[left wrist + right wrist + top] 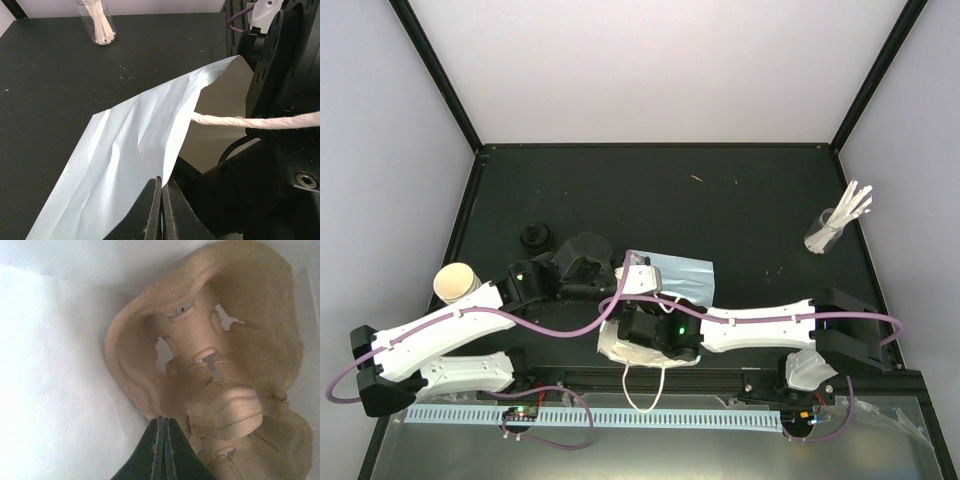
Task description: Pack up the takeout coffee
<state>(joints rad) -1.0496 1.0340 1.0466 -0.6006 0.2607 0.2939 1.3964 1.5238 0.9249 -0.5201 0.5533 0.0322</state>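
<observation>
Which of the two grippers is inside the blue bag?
The right gripper: its camera sees only the bag's pale inside and the brown cup carrier. The left gripper pinches the bag's open edge from outside.

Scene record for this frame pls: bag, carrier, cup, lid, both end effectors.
bag: light-blue bag, lying mid-table, mouth toward arm bases
carrier: pulp carrier inside bag
cup: cream cup, no lid, table's left
lid: black lid, loose on table
left end effector: shut on bag edge
right end effector: shut inside bag, at carrier rim; grip unclear
</observation>
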